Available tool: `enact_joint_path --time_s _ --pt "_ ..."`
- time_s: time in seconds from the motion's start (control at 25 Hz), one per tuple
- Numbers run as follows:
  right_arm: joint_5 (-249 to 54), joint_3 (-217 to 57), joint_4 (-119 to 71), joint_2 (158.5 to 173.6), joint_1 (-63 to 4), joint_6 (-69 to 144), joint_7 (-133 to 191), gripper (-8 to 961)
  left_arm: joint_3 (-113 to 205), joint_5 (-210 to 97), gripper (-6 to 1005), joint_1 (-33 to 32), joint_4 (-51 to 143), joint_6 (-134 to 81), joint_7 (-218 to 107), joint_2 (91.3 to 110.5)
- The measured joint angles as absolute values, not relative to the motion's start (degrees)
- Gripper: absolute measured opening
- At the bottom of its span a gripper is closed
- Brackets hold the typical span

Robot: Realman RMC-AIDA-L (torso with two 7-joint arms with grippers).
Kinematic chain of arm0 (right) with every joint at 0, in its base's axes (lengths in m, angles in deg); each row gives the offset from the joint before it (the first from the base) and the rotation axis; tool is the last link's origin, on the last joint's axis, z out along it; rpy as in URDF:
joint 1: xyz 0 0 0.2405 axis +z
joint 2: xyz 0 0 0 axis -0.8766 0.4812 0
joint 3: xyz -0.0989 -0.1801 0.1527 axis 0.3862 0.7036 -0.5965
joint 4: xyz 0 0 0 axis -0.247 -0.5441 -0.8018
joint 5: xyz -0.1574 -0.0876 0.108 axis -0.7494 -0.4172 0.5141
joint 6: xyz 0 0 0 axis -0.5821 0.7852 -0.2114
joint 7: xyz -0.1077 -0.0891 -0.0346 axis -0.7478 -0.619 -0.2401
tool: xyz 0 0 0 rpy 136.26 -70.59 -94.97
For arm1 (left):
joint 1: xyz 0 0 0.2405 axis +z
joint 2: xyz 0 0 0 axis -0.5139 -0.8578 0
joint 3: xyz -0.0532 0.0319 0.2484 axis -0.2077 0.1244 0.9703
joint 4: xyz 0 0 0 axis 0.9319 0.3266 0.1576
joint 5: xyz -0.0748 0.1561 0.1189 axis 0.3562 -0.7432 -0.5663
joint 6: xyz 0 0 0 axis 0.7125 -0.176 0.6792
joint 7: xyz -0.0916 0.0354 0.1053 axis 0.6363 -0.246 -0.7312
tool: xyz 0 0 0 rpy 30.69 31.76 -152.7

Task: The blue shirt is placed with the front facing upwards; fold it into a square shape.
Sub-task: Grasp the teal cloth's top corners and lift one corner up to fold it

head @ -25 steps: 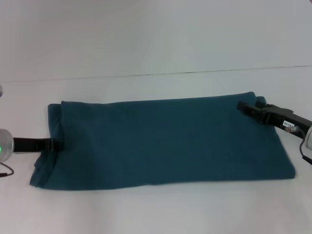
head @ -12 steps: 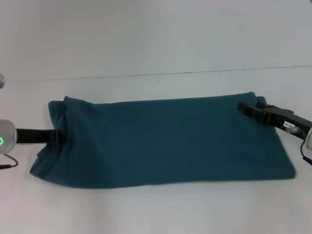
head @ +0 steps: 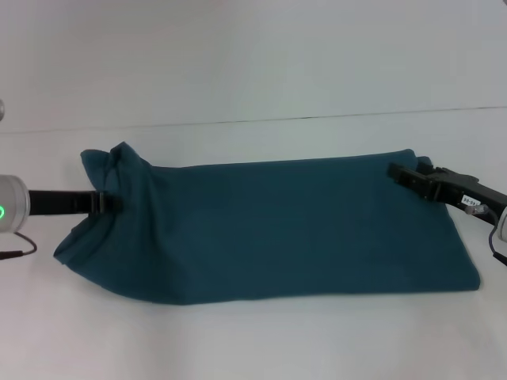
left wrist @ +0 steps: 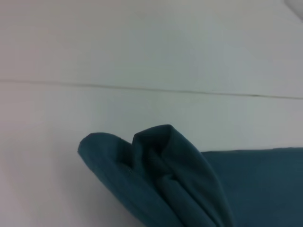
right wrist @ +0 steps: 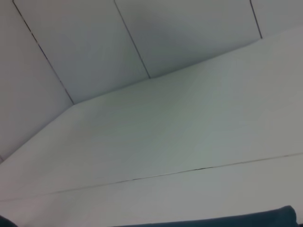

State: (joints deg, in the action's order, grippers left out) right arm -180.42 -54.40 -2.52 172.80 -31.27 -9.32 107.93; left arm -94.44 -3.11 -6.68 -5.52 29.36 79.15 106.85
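Note:
The blue shirt [head: 277, 229] lies on the white table as a long teal band running left to right, plain side up, with no lettering showing. My left gripper [head: 107, 202] is shut on the band's left end and holds that end bunched and raised off the table. The raised folds fill the lower part of the left wrist view [left wrist: 189, 189]. My right gripper [head: 394, 172] sits at the shirt's far right corner. A thin strip of the shirt [right wrist: 265, 220] shows in the right wrist view.
The white table [head: 238, 340] stretches in front of the shirt and to both sides. A thin dark seam [head: 317, 117] runs across behind the shirt where the table meets the white wall.
My left gripper has risen and moved to the right with the shirt's left end, which now stands up in a bunched peak. The right arm has not moved.

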Motion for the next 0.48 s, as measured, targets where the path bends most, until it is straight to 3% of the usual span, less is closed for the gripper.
enact_joint_path --time_s 0.48 --pt "-171.84 -54.49 -3.68 173.25 -32.62 -12.56 96.02 723 -94.51 0.18 101 -5.97 -11.89 34.87 79.13 107.47"
